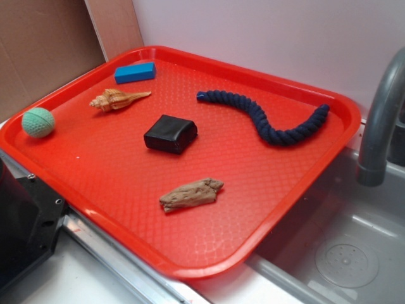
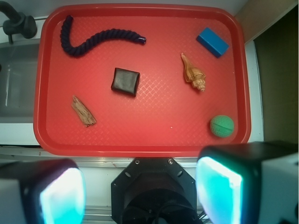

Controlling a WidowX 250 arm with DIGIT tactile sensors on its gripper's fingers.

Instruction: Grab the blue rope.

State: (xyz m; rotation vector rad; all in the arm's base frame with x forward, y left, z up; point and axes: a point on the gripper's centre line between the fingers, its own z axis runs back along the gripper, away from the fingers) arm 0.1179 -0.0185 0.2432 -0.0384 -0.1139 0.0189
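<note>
The blue rope lies in an S-curve on the red tray near its far right corner; in the wrist view the blue rope sits at the tray's top left. My gripper hovers high above the robot base, outside the tray's near edge, far from the rope. Its jaws stand wide apart with nothing between them. The gripper does not show in the exterior view.
On the tray lie a blue block, a seashell, a green ball, a black box and a piece of wood. A grey faucet and a sink are to the right. The robot base lies under the gripper.
</note>
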